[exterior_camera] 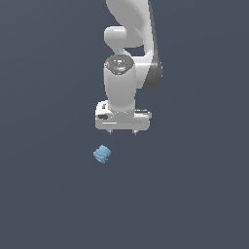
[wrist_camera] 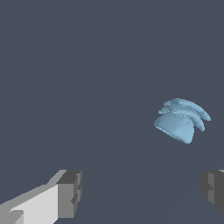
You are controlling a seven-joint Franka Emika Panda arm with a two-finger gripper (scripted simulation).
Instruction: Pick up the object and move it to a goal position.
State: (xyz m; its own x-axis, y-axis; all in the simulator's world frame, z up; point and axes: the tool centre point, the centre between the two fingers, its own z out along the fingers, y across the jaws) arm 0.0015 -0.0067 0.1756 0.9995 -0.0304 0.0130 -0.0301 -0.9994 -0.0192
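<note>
The object (exterior_camera: 102, 154) is a small light-blue faceted lump lying on the dark grey floor. It also shows in the wrist view (wrist_camera: 181, 120) as a ridged blue lump. My white gripper (exterior_camera: 123, 132) hangs apart from it, up and toward the exterior view's right of it. The jaws stand wide apart and hold nothing. In the wrist view the gripper (wrist_camera: 142, 192) shows two grey fingertips (wrist_camera: 70, 192), and the object lies beyond them, not between them.
The white arm (exterior_camera: 127, 58) rises behind the gripper to the top of the exterior view. The floor (exterior_camera: 194, 194) is a plain dark grey surface with no other objects in view.
</note>
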